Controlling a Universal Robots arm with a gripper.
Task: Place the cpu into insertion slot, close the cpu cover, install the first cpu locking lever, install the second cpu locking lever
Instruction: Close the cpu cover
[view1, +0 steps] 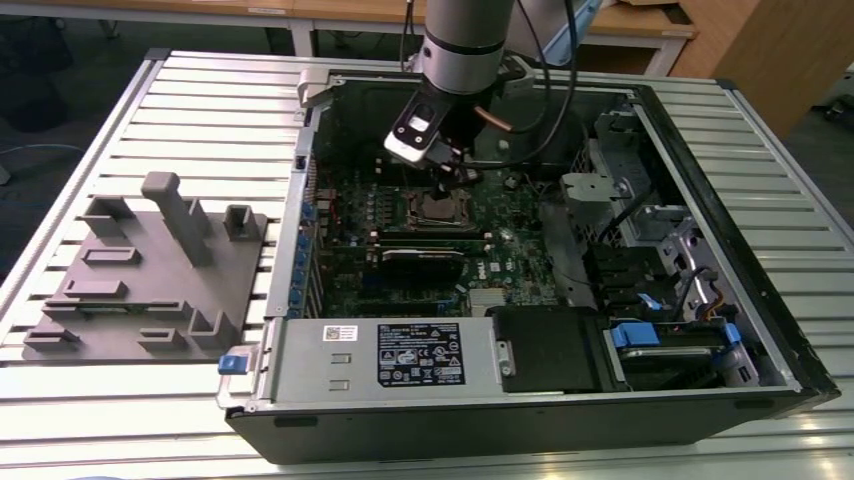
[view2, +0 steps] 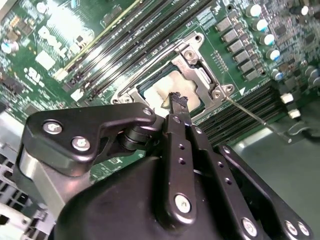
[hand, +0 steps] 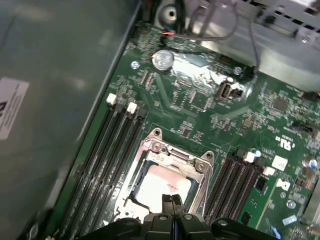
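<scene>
Overall, a slatted metal worktop (view1: 134, 100) carries an open computer case (view1: 787, 340), with a grey fixture tray (view1: 147, 280) lying close beside it on the exterior view's left. Inside the case the green motherboard (view1: 514, 255) lies flat, and a power supply (view1: 387, 355) fills the near edge. The arm (view1: 465, 40) drops straight down through the open side, with the case walls standing well clear of it and dark cables hanging just beside it.

The hand (view1: 450, 182) hangs over the socket area. In both wrist views its fingertips (hand: 168, 201) are pressed together with nothing between them, and they sit directly over the cpu (hand: 162, 182). Whether they touch its pale top, I cannot tell.

The cpu lies in the insertion slot (hand: 134, 180). The cpu cover (hand: 172, 152) lies down around it as a metal frame, with the chip showing through the cut-out.

The second wrist view shows the hand (view2: 177, 102) from behind, and a thin locking lever (view2: 255, 116) running out from the corner of the cover (view2: 196, 70) across the neighbouring memory slots (view2: 115, 40); whether it is latched is unclear. The first wrist view shows memory slots (hand: 110, 150) flanking the frame closely on both sides, and a coin battery (hand: 162, 60) further off.
</scene>
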